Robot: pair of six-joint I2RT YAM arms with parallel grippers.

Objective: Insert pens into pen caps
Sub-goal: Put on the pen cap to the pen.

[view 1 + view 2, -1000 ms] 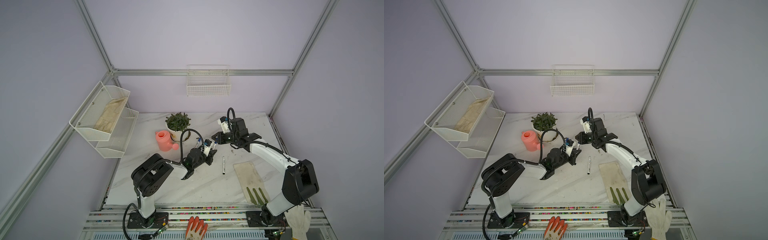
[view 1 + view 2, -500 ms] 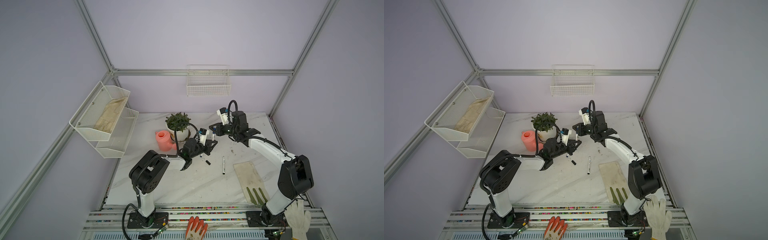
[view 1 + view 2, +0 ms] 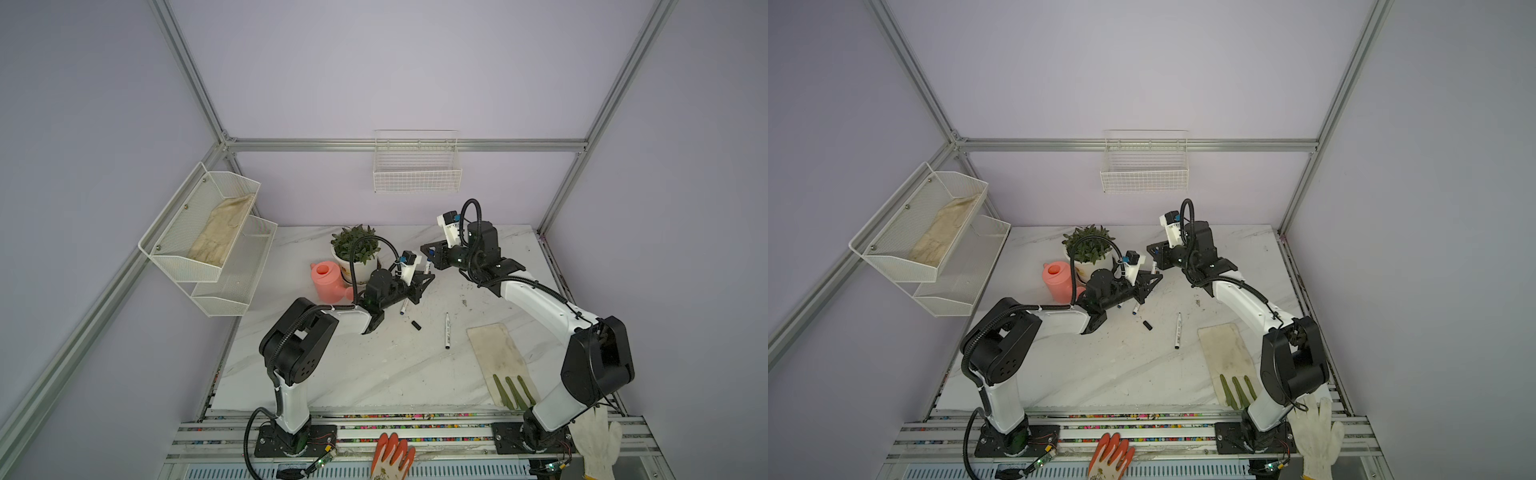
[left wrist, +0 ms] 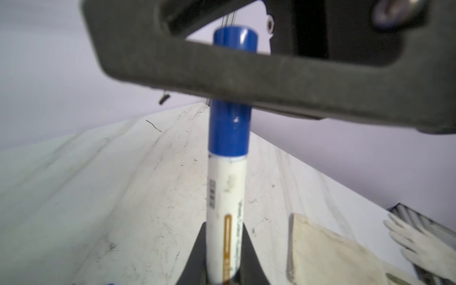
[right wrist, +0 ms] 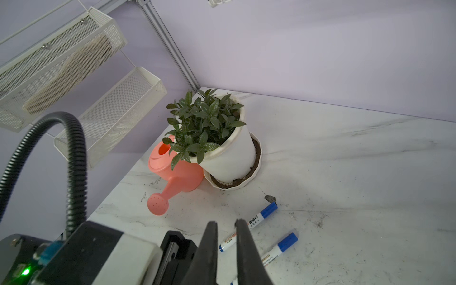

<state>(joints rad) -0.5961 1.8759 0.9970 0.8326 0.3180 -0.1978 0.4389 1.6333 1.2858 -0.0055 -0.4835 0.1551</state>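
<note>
In both top views the light is soft, cool and rather dim, falling from overhead: the wall is palest behind the potted plant [image 3: 356,246] and greys away from it, and the arms cast only faint, diffuse shade on the bench [image 3: 374,374] in front of it. The left wrist view is brighter but soft, the pen [image 4: 227,195] slightly blurred and the right jaws crossing it smeared, far out of focus. The right wrist view is crisp at the plant and blurs at the black jaws nearer the lens.
</note>
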